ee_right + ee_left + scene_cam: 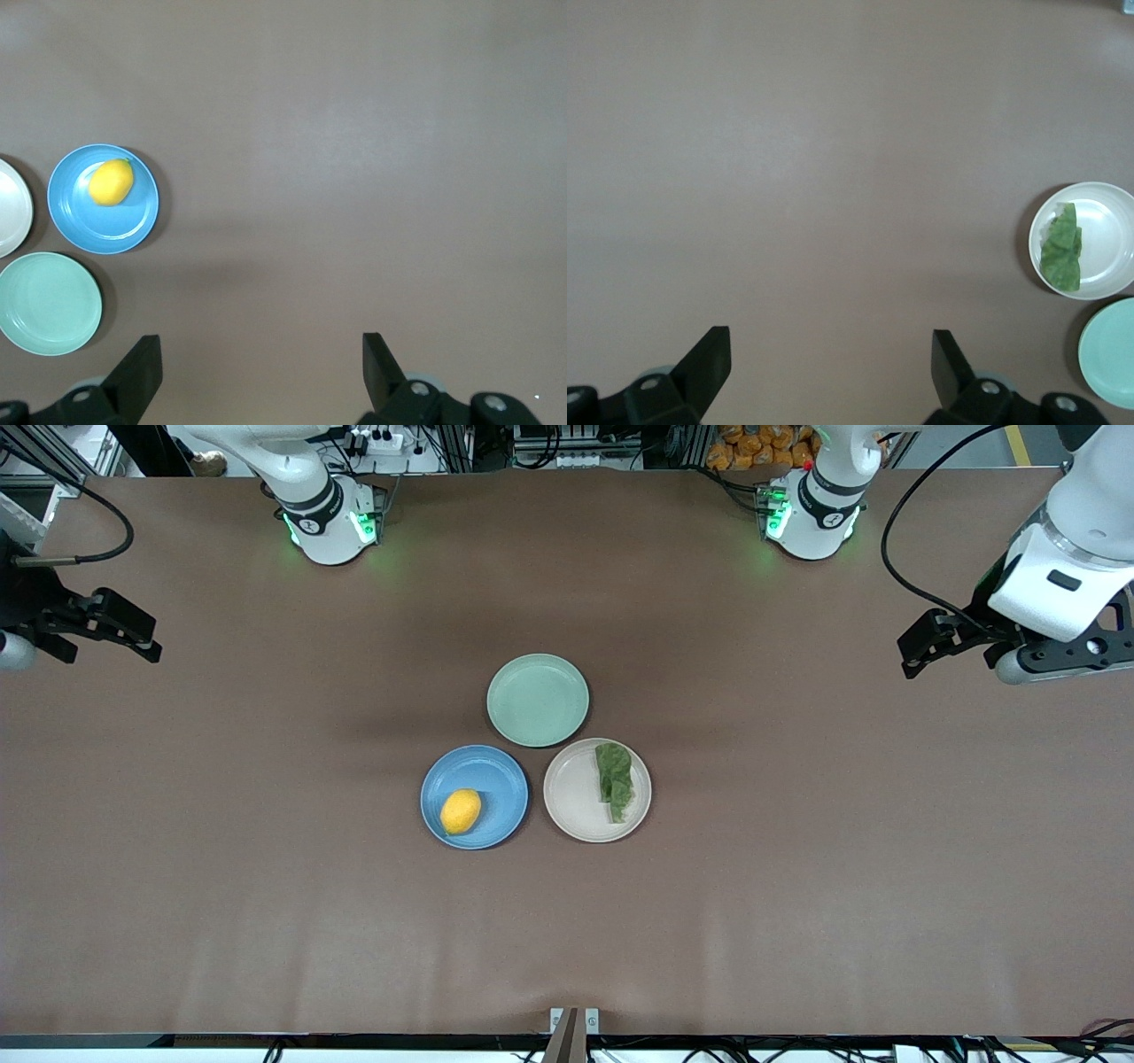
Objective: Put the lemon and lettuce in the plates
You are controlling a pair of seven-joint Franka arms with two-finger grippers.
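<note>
The lemon (461, 811) lies in the blue plate (496, 775) at the table's middle; both also show in the right wrist view, lemon (111, 181) on plate (124, 221). The lettuce (615, 780) lies in the pinkish beige plate (576, 797), beside the blue one toward the left arm's end; it also shows in the left wrist view (1061, 250) on its plate (1103, 239). My left gripper (921, 646) is open and empty, up over bare table at the left arm's end. My right gripper (128, 631) is open and empty, up over bare table at the right arm's end.
A pale green plate (538, 699) stands empty, touching both other plates and farther from the front camera. It shows in the left wrist view (1112, 354) and the right wrist view (49, 303). Brown table cover (797, 886) spreads all round.
</note>
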